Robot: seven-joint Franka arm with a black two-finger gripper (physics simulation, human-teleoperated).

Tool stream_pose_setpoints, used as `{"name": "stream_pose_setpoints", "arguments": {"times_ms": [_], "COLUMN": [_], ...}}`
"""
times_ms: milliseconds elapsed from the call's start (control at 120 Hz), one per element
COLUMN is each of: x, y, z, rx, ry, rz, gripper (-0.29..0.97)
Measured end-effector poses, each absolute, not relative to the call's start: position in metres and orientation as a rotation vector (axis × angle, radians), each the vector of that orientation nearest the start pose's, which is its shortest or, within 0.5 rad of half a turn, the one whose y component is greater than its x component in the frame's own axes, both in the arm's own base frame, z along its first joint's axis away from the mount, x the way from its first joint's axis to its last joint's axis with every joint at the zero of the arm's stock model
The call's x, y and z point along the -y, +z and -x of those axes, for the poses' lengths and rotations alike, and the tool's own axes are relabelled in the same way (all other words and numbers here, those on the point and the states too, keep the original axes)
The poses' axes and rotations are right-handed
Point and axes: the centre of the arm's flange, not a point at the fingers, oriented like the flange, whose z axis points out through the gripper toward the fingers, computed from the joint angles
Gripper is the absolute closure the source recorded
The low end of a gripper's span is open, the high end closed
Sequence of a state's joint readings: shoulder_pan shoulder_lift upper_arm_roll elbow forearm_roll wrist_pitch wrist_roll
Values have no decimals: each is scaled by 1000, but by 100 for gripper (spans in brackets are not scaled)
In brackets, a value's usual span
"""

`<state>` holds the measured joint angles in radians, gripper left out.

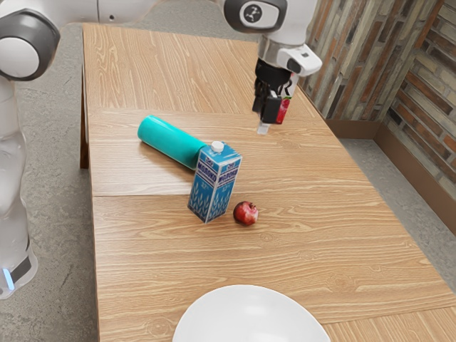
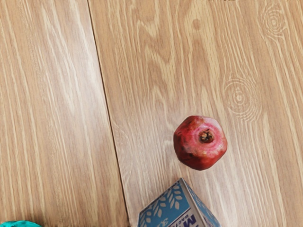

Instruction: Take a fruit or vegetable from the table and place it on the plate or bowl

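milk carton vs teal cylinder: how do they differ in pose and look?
Pose: the milk carton stands upright; the teal cylinder lies on its side.
Shape: the milk carton is boxy with a white cap on top; the teal cylinder is round.
Surface: the milk carton is blue with white print and lettering; the teal cylinder is plain.
Both rest on the wooden table, next to each other.

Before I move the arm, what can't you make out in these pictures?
Plate: exterior view, near part cut off by the lower edge.
Milk carton: wrist view, just a corner, cut off by the edge.
Teal cylinder: exterior view, one end hidden behind the carton.
Red thing: exterior view, mostly hidden behind the pincer; unidentifiable.
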<state>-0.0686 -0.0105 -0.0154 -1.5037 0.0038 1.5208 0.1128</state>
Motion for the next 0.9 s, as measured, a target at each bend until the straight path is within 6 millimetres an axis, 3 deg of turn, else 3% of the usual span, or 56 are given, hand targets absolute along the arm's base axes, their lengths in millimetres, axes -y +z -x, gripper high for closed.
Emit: {"name": "stream_pose_setpoints", "arguments": {"times_ms": [367,433,492,625,700,792,900], "x": [24,22,40,135,170,175,141], "y": [655,669,679,685,686,684,665], "z": [-552,-564,-566,-547,-535,-534,-555], "rx": [-202,-257,-382,-804,-985,-1117,-1161], "ry": [-46,-106,-135,-126,-106,-90,-25], "rz": [3131,3105,3071,2970,2911,2857,2844], "gripper": [0,0,0,0,0,0,0]}}
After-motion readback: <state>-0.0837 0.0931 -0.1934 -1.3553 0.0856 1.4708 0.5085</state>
